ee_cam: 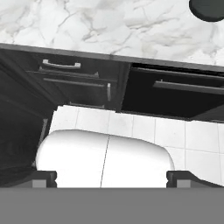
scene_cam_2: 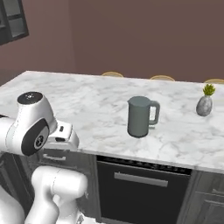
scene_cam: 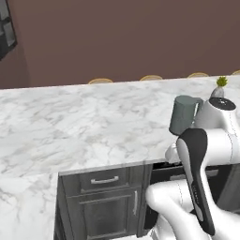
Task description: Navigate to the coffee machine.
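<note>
Item 1, worktop (scene_cam_2: pixel 87 100): white marble island slab running across your view; it carries everything listed here, and the tan chair backs (scene_cam: pixel 100 80) peeking over its far edge at 12 o'clock suggest seating on the other side.

Item 2, drawer-and-door cabinet (scene_cam: pixel 105 197): dark grey, under the worktop at 7 o'clock in the left base view; shut, its handles facing you.

Item 3, dishwasher (scene_cam_2: pixel 142 186): black front with a bar handle, under the worktop at 6 o'clock in the right base view, directly below the kettle.

Item 4, hand (ee_cam: pixel 111 177): its two dark tips sit near the bottom corners of the hand view, spread wide and gripping nothing; likely kept slack and tucked close to the robot because this job is driving, not grasping.

Item 5, kettle (scene_cam_2: pixel 141 116): grey-green, upright, handle at its 3 o'clock; do not take it for your target.

Item 6, small plant (scene_cam_2: pixel 204 101): green sprig in a grey rounded pot, at 3 o'clock of the kettle, well apart from it.

Item 7, coffee machine: not among the items on this stretch of worktop; you will probably have to turn or drive the base further to find it.
</note>
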Controlling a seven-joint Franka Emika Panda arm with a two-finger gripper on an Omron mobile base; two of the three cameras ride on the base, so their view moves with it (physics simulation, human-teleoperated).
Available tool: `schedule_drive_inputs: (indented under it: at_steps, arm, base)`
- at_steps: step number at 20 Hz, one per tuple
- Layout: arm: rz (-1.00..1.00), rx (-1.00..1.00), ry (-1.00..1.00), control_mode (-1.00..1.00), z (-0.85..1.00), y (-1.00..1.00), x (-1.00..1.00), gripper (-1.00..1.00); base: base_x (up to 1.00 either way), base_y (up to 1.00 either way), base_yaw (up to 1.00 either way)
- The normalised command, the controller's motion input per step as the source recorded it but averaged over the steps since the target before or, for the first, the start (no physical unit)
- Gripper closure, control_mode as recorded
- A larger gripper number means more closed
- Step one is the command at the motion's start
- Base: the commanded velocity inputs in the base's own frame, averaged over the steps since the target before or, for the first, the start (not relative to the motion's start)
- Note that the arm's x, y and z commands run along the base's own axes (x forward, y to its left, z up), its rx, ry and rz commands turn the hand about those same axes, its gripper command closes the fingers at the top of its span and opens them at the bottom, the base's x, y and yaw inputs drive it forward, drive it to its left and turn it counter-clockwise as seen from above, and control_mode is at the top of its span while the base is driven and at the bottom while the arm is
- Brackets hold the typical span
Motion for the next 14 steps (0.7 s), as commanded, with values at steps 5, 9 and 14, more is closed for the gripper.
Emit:
schedule_drive_inputs:
  at_steps: [5, 9, 14]
  arm:
    - [0.00, 0.00, 0.00, 1.00, 0.00, 0.00, 0.00, -1.00]
    - [0.00, 0.00, 0.00, 1.00, 0.00, 0.00, 0.00, -1.00]
    - [0.00, 0.00, 0.00, 1.00, 0.00, 0.00, 0.00, -1.00]
  base:
    - [-0.66, -0.64, 0.00]
    - [-0.56, -0.29, 0.06]
    - [-0.44, -0.16, 0.12]
